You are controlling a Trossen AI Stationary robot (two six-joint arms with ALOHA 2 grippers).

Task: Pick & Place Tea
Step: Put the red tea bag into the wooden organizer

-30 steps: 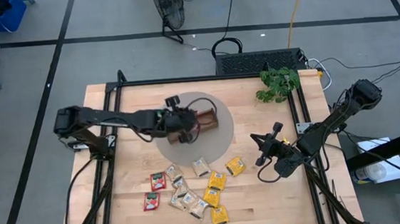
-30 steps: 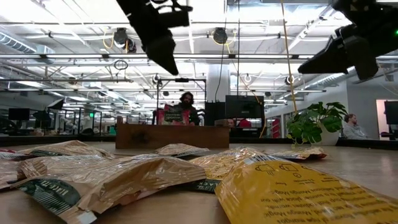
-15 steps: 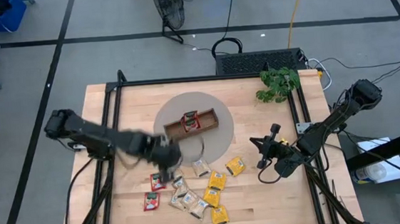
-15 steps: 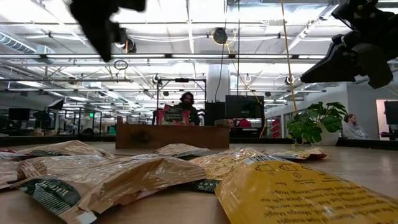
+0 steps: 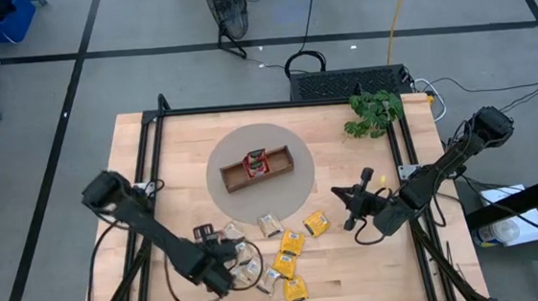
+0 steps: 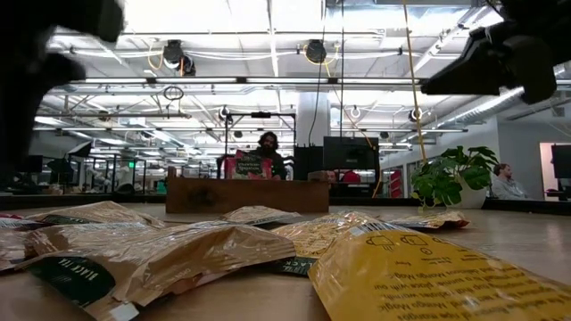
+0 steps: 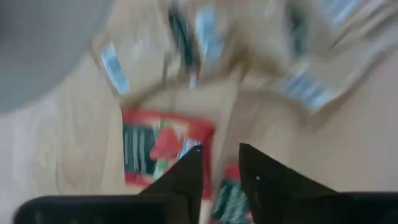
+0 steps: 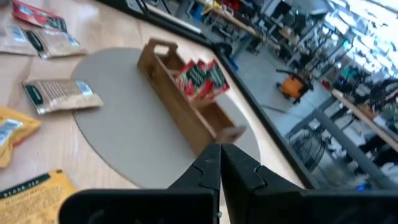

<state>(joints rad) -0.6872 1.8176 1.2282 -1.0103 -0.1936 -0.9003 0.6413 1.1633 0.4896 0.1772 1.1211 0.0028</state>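
Note:
The tea sachets (image 5: 269, 251), red, yellow and beige, lie flat in a loose pile near the table's near edge. Two red sachets stand in the middle compartment of the wooden tray (image 5: 279, 158), also seen in the right wrist view as the red sachets (image 8: 199, 78). My left gripper (image 5: 218, 260) hovers low over the pile's left end, open by a narrow gap (image 7: 219, 152), above a red sachet (image 7: 161, 146) lying flat on the wood. My right gripper (image 5: 355, 201) waits shut (image 8: 219, 152) to the right of the pile, above the table.
The tray sits on a round grey mat (image 5: 244, 202) at the table's middle. A potted plant (image 5: 374, 111) stands at the far right corner. Black frame rails run along the table's left and right sides. A person (image 6: 266, 147) sits in the room beyond the table.
My left gripper has swung from the tray toward the table's near edge and left, coming down over the pile's left end. Two red sachets have stayed behind in the tray's middle compartment. My right arm has moved slightly.

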